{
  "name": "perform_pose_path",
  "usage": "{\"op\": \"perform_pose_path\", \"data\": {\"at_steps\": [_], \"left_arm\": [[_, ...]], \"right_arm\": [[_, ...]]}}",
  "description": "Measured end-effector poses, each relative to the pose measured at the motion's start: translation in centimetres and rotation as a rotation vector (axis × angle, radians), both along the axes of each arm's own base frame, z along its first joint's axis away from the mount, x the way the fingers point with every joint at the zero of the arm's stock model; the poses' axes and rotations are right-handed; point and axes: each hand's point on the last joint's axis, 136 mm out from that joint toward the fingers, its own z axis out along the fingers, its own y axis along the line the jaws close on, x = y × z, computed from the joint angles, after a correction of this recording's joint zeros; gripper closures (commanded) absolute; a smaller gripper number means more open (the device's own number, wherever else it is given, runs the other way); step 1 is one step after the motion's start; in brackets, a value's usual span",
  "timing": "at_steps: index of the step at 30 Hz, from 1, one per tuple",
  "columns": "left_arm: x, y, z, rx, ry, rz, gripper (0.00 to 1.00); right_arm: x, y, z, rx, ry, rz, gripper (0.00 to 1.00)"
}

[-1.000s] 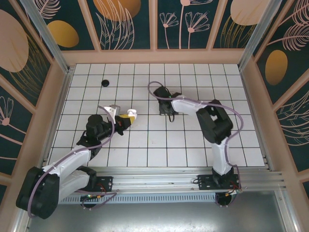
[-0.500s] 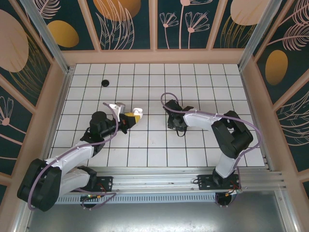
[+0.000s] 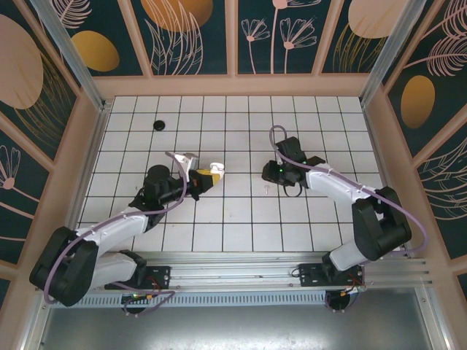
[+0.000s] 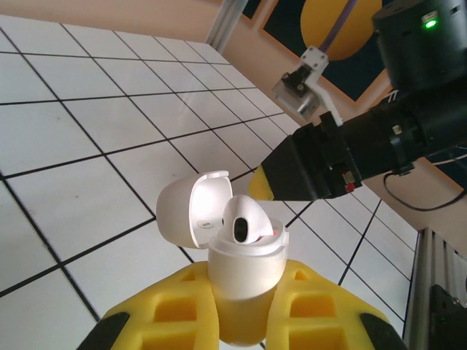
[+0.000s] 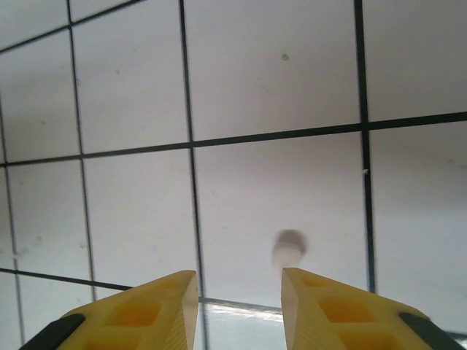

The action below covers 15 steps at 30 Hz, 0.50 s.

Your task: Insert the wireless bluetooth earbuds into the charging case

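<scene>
Since a second ago, the right arm has swung out to its own right. Its jaws, then closed, now stand partly apart, and the left gripper has carried the case a little toward it.

A small white plastic earbud with a dark oval patch sits upright in the mouth of the white rounded plastic charging case. The case's domed lid is swung open to the left of the earbud in the left wrist view. The left gripper's yellow fingers are clamped tight on the lower body of the case from both sides, holding it above the white tiled floor.

Just beyond the case, the right gripper points toward the left one. It is near but not touching. In its own wrist view, its yellow fingertips stand partly apart with nothing between them.

Just ahead of the right gripper's right-hand fingertip in that view, a small white rounded piece lies on a tile. It is too blurred for us to tell what it is. From above, it shows as a pale speck just below the gripper.

Well beyond the left gripper, toward the far left of the floor, lies a black round puck.
</scene>
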Motion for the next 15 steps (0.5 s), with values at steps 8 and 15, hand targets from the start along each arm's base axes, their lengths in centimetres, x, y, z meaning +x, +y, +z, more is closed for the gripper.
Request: {"op": "perform_pose_path", "data": {"at_steps": [8, 15], "left_arm": [[0.1, -2.1, 0.4, -0.018, 0.008, -0.038, 1.00], [0.2, -2.2, 0.5, -0.023, 0.011, -0.038, 1.00]], "right_arm": [[0.0, -0.7, -2.8, 0.013, 0.032, 0.102, 0.58], [-0.5, -0.6, -5.7, -0.021, 0.096, 0.136, 0.58]]}}
